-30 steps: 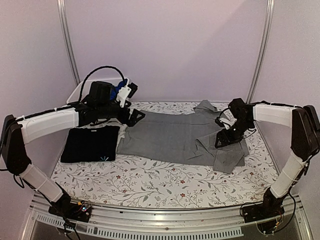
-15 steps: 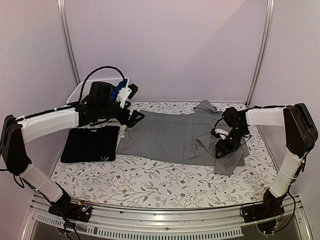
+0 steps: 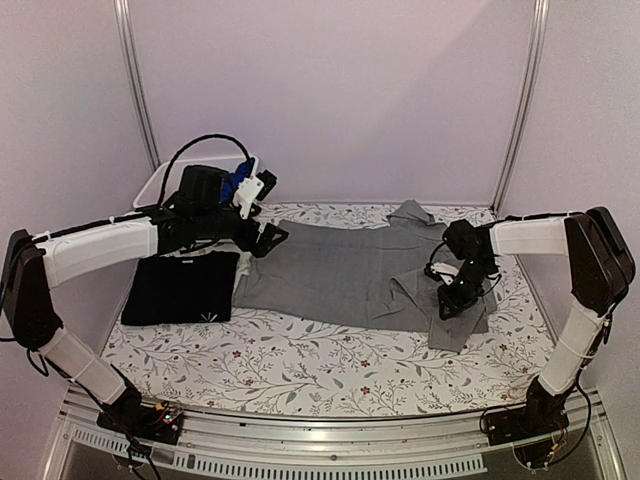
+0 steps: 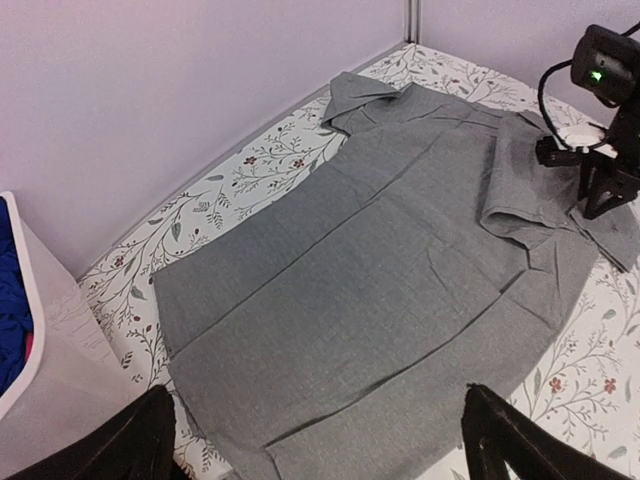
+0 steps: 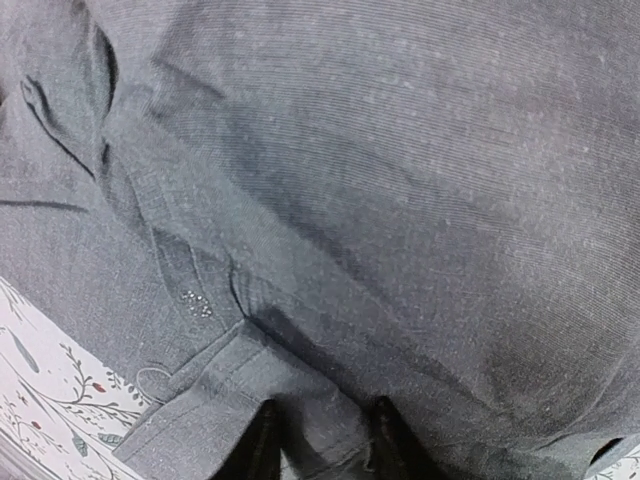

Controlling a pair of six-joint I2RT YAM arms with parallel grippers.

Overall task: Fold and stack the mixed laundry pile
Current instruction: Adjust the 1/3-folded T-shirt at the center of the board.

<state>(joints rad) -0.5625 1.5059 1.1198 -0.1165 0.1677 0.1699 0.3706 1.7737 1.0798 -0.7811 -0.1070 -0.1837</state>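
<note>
A grey collared shirt [image 3: 340, 270] lies spread flat across the middle of the table, its right sleeve [image 4: 525, 190] folded in over the body. My left gripper [image 3: 268, 238] hovers open over the shirt's left hem [image 4: 315, 425], holding nothing. My right gripper [image 3: 447, 305] is pressed down on the sleeve. In the right wrist view its fingertips [image 5: 262, 440] stand a little apart with a fold of the sleeve's hem [image 5: 322, 440] between them. A folded black T-shirt [image 3: 180, 290] with a small light mark lies at the left.
A white plastic bin [image 3: 152, 188] stands at the back left behind my left arm, with a bright blue garment [image 3: 232, 185] in it; its wall [image 4: 50, 350] is close to my left gripper. The table has a floral cover [image 3: 300, 365]. Walls close in at the back and sides.
My right gripper has moved down and toward the front of the table onto the grey shirt's sleeve, and its jaws have narrowed around the cloth. The left arm has stayed still.
</note>
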